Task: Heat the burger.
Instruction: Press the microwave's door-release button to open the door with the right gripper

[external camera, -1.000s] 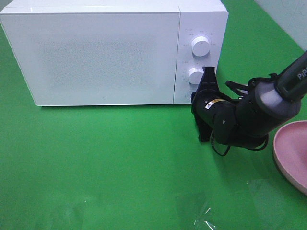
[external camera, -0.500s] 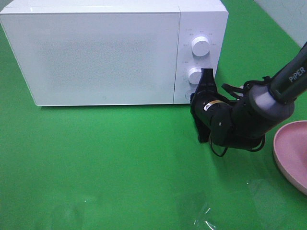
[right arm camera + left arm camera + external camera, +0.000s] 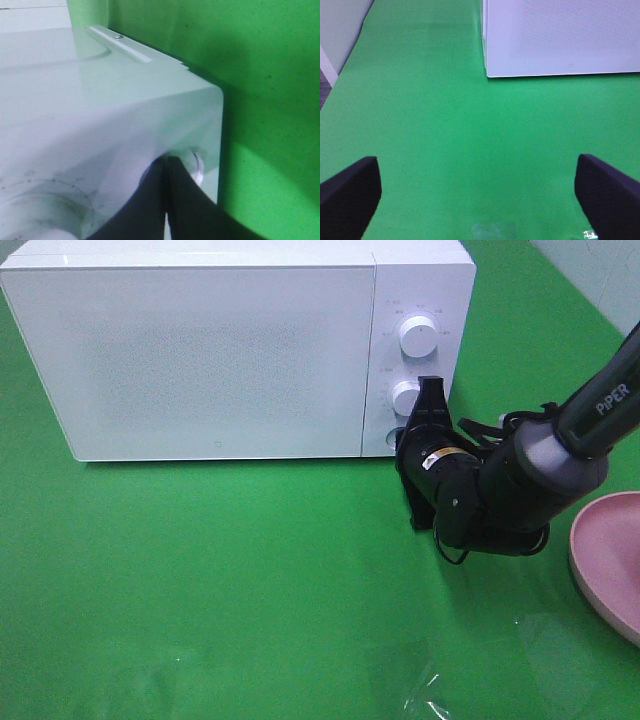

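While you watch the near edge, note that the left gripper point(image 3: 480, 200) hangs over the green cloth point(image 3: 250, 570) with its two dark fingers spread wide and nothing between them. Only its own wrist view shows it; the high camera misses it entirely.

Further in, on the right, part of the round pink plate point(image 3: 610, 560) shows at the edge of the high view.

Beyond it, the right gripper point(image 3: 405, 450) has crept left over the last second. It now stands closer against the control panel of the white microwave oven point(image 3: 220, 350), and its black body covers more of the lower white knob point(image 3: 403, 395) than it did. The oven's door is shut, as it was.

From above you cannot tell how the fingers stand or what they touch. The right wrist view settles it: the dark fingers point(image 3: 145, 200) are pressed together with only a thin seam between them. Their tips sit on a round button point(image 3: 198, 170) near the panel's lower right corner.

I judge this to be a push on that button, likely the door release or the start. Which of the two it is, I cannot tell.

You will find the burger in no view. It may sit behind the shut door, but the frosted front hides any proof of that.
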Motion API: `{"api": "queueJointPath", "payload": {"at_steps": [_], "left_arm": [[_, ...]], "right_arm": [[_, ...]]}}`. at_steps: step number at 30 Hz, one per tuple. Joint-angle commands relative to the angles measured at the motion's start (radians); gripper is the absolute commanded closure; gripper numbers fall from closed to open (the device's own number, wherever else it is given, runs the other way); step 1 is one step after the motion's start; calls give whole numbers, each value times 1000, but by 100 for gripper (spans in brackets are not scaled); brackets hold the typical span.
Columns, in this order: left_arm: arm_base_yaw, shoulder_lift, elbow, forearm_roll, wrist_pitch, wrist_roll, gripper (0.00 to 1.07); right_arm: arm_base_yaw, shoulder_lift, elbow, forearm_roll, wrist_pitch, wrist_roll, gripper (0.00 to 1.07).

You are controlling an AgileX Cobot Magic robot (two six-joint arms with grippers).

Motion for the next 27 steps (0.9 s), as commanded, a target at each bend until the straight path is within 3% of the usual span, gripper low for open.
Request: {"api": "queueJointPath", "payload": {"at_steps": [1, 9, 16, 27], "left_arm": [[2, -19, 2, -3, -15, 0, 9], [2, -19, 2, -3, -15, 0, 9], [2, -19, 2, -3, -15, 0, 9], [2, -19, 2, -3, -15, 0, 9]], "right_arm": [[-11, -9, -17, 5, -136, -25, 107], [-11, -1, -26, 29, -214, -59, 107], [-11, 48, -100, 29, -286, -59, 107], [-64, 52, -157, 25, -317, -95, 107]]}}
